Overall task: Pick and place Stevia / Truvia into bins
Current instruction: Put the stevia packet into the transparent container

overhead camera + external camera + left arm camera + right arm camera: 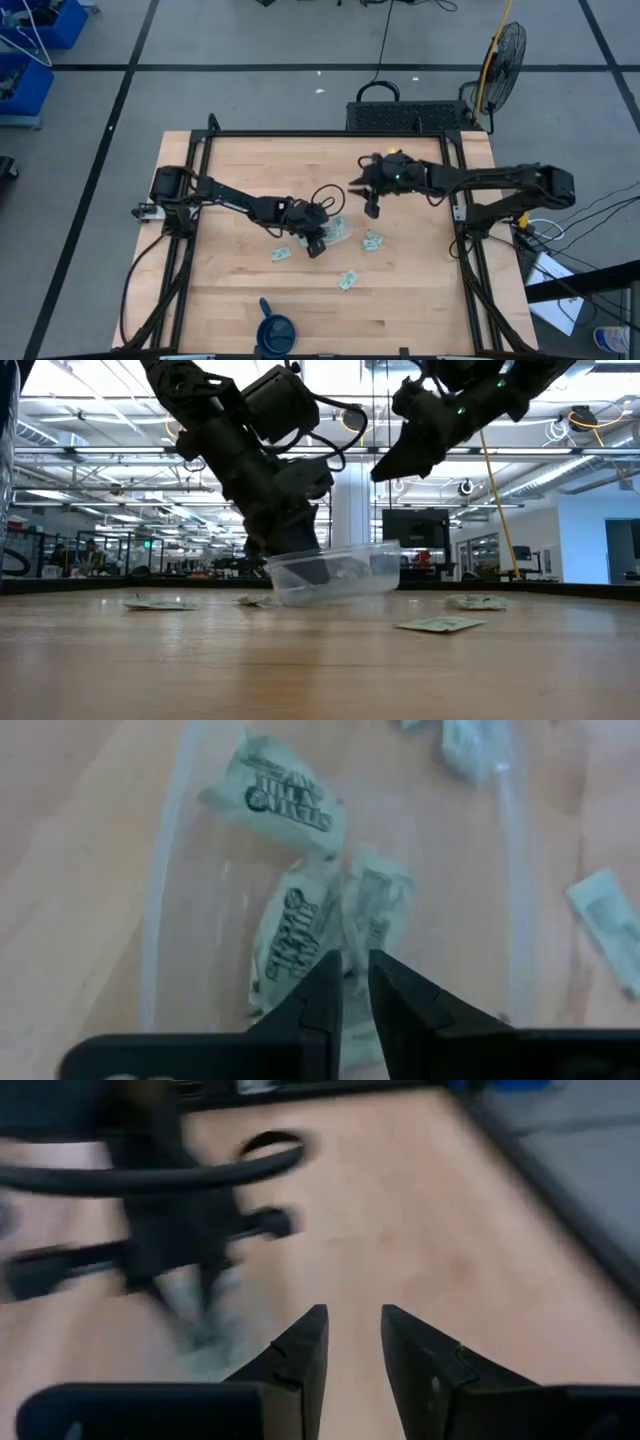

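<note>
Clear tub point(335, 572) under left tool point(355, 982), loose sachets point(349, 281) around

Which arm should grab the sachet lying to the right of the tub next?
Probably the right. The right gripper hangs empty above the table, just beyond that sachet, fingers slightly apart. The left gripper is down in the clear tub among dropped sachets.

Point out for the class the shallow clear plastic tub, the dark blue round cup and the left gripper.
Shallow clear plastic tub point(345, 578): low view, front wall.
Dark blue round cup point(277, 330): high view, rim.
Left gripper point(356, 982): left wrist view, between fingertips.
</note>
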You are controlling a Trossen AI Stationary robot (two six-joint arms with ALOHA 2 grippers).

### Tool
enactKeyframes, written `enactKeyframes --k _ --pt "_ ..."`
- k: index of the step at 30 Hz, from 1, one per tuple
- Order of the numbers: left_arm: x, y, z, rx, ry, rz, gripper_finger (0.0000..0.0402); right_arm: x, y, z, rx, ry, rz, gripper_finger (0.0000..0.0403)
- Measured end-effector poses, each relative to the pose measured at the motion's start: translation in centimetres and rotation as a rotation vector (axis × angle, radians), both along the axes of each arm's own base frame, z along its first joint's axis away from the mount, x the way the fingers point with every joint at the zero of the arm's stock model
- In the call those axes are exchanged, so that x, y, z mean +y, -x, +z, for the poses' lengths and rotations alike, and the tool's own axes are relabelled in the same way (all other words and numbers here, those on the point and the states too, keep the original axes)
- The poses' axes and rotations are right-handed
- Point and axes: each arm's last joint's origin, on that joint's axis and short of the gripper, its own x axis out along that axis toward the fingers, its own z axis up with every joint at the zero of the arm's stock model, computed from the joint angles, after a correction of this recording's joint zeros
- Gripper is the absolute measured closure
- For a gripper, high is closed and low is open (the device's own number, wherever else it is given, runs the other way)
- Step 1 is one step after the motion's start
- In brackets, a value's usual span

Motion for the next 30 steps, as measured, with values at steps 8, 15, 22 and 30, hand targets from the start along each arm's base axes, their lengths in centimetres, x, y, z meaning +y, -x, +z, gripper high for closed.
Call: enactKeyframes --k 8,15,22,30 --pt "1.4 1.9 6.2 -0.124 -0.018 -0.124 0.0346 5.2 0.7 -2.7 0.295 -0.06 0.012 0.0314" --pt "3.6 6.4 13.6 -0.265 -0.183 -0.116 0.0361 7.5 2.6 -5.0 0.456 -0.151 -0.134 0.0314" --pt "5.2 10.9 18.0 -0.336 -0.329 -0.053 0.0348 8.1 3.8 -9.6 0.524 -0.276 -0.168 0.0314" --pt "6.2 12.9 19.4 -0.357 -0.393 -0.016 0.0303 8.1 4.1 -10.5 0.562 -0.257 -0.166 0.0314"
